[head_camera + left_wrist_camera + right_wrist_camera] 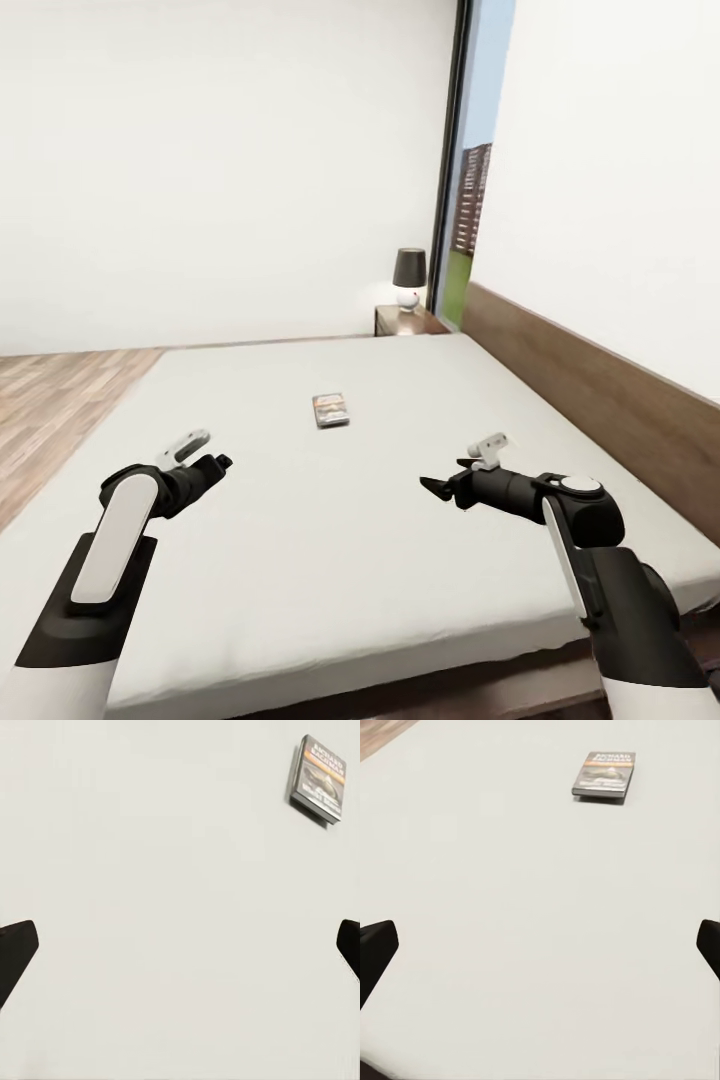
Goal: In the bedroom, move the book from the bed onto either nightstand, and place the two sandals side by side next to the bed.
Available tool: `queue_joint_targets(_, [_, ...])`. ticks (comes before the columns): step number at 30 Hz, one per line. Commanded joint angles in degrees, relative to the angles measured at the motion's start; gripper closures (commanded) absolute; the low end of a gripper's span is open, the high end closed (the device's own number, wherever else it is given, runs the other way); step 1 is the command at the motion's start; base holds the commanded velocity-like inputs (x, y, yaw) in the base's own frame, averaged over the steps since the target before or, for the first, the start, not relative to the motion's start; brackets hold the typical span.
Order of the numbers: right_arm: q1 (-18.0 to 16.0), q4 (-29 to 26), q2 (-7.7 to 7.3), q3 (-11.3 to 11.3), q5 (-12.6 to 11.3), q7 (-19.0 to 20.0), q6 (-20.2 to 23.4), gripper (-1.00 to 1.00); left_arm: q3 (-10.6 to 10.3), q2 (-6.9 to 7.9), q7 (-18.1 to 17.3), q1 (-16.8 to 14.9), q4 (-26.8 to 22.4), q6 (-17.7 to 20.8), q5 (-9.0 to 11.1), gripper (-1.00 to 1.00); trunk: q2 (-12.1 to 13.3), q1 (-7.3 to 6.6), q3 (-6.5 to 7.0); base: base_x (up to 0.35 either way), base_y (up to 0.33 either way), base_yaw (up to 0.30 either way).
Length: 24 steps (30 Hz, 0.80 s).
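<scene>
Clearly the book (331,409) lies flat near the middle of the bed (420,520), well in from every edge of the mattress and well short of the nightstand (405,320) beyond the bed's far corner. Both the left gripper (222,462) and the right gripper (436,487) hover over the mattress with jaws spread wide, empty. Thin, light and fairly stiff, the paperback probably slides on the smooth sheet; pinching across one long edge looks best.
</scene>
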Motion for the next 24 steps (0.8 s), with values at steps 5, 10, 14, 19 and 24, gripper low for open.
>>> queue_joint_targets(5, [0.0,-0.1,-0.02,0.0,0.6,0.6,0.1,-1.0,0.0,0.02,0.5,-0.1,0.0,0.2,0.4,-1.0,0.0,0.03,-0.16,0.282,-0.204,0.287])
queue_joint_targets(10, [0.0,-0.1,-0.06,-0.1,0.6,0.6,0.1,-1.0,0.0,0.02,0.5,-0.1,0.0,0.2,0.4,-1.0,0.0,0.03,-0.26,0.26,-0.212,0.287])
queue_joint_targets(14, [0.0,-0.1,-0.14,-0.3,0.6,0.6,0.1,-1.0,0.3,-0.05,0.5,-0.1,0.0,0.0,0.5,-1.0,0.0,0.03,-0.31,0.09,-0.072,0.131])
queue_joint_targets(19, [-0.5,-0.1,-0.04,-0.7,0.4,0.6,0.8,-1.0,1.8,-0.23,0.3,-0.1,0.0,0.0,0.7,-1.0,0.0,0.03,-0.54,0.028,-0.023,0.041])
queue_joint_targets(24, [-1.7,0.0,-0.05,-0.9,0.5,0.2,5.2,-1.0,2.3,-0.61,0.1,-0.3,0.0,0.2,0.8,-1.0,0.4,-0.19,-0.74,0.008,-0.006,0.012])
